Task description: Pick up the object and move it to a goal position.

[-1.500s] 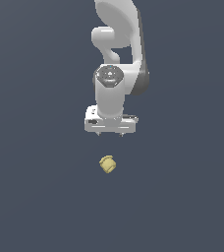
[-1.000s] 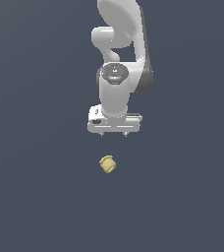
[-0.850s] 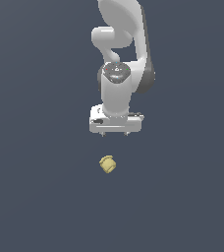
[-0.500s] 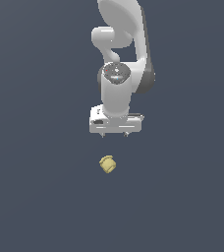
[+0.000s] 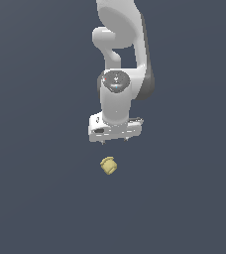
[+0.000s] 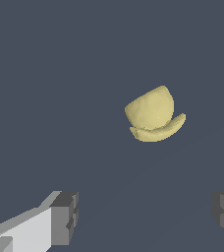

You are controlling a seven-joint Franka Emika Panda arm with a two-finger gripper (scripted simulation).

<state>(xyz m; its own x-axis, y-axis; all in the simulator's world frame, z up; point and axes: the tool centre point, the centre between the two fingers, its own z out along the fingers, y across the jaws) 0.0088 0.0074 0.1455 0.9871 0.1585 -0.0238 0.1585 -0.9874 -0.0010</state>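
Observation:
The object [image 5: 108,165] is a small pale yellow stubby lump with a ridged band, lying on the dark grey floor. In the wrist view the object [image 6: 153,115] shows a rounded body and a flared rim. My white gripper [image 5: 114,142] hangs above it, pointing down, a short way off and not touching it. The gripper [image 6: 146,216] is open and empty, its dark fingertips [image 6: 65,216] set wide apart.
The white arm [image 5: 120,59] rises above the gripper toward the top of the exterior view. Plain dark grey floor [image 5: 35,198] lies all around.
The gripper has shifted a little toward the exterior view's bottom and turned slightly at the wrist. The object has not moved.

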